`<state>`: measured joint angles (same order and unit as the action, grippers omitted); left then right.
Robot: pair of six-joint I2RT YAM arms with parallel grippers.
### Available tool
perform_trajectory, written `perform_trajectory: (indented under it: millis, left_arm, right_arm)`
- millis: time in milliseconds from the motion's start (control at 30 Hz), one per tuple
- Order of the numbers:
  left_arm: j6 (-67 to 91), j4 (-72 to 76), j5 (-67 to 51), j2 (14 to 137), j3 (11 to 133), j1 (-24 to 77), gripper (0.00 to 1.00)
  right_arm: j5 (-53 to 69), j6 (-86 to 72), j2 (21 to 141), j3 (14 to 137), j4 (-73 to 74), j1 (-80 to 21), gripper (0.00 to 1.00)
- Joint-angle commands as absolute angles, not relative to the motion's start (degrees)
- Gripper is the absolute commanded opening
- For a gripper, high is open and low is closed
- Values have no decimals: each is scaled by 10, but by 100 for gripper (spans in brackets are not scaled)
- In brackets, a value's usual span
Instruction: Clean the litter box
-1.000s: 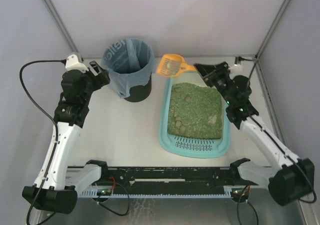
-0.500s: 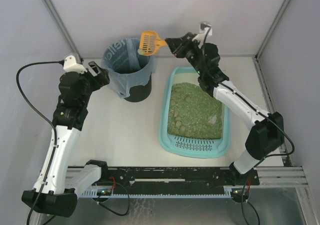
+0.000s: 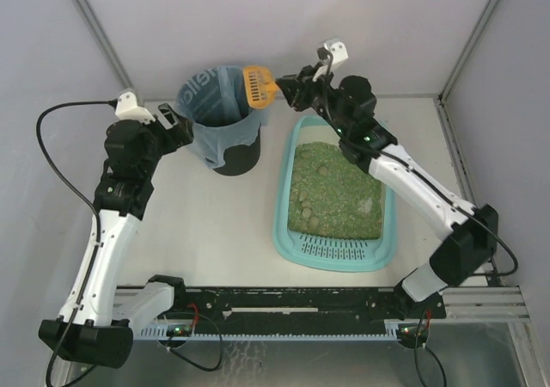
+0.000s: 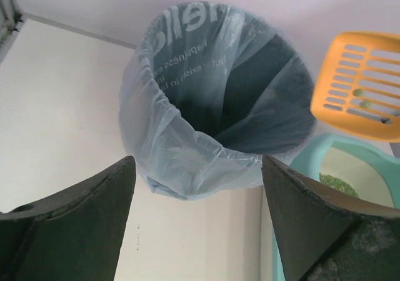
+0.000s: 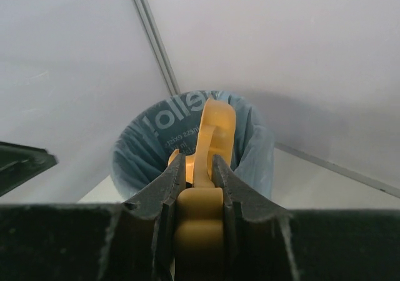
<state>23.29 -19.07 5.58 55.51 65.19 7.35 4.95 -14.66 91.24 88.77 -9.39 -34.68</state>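
The light-teal litter box (image 3: 388, 242) lies right of centre, filled with green litter (image 3: 335, 189) holding a few round clumps; its slotted grille faces the near edge. My right gripper (image 3: 285, 90) is shut on the handle of the orange slotted scoop (image 3: 258, 87), which is turned on edge over the right rim of the black bin (image 3: 222, 119) lined with a blue bag. In the right wrist view the scoop (image 5: 209, 140) stands between the fingers above the bin (image 5: 150, 140). My left gripper (image 3: 184, 127) is open beside the bin's left, holding nothing. The left wrist view shows the bin (image 4: 212, 100) and scoop (image 4: 362, 87).
Two slanted metal posts and pale walls close in the back and sides. A black rail (image 3: 284, 305) with the arm bases runs along the near edge. The left arm's black cable (image 3: 51, 159) loops out at the left.
My right arm swung the scoop left from the litter box's far end to the bin's rim and rolled it onto its edge. The left gripper held its place by the bin.
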Motion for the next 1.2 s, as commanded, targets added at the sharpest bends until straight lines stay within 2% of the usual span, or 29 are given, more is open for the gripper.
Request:
perform_trajectory:
  millis: [0,267,533,633,867,1167]
  left_arm:
    - [216,-154,-4,559,644,71,86]
    - [204,-131,-51,560,640,133,84]
    - [188,-145,-45,576,650,263,82]
    - [171,-157,-25,586,657,328,82]
    - [133,-198,2,614,682,420,82]
    - [120,-222,-5,646,700,449,79]
  right_arm:
    - [40,-134,792,825,-152,-349,0]
    - [-82,-155,601,648,-79,-345,0]
    - [-216,-201,446,483,53,-329,0]
    - [-222,-253,413,434,100,-303,0]
    - [-182,-315,412,402,178,-255,0]
    - [-89,-357,501,395,157,-191,0]
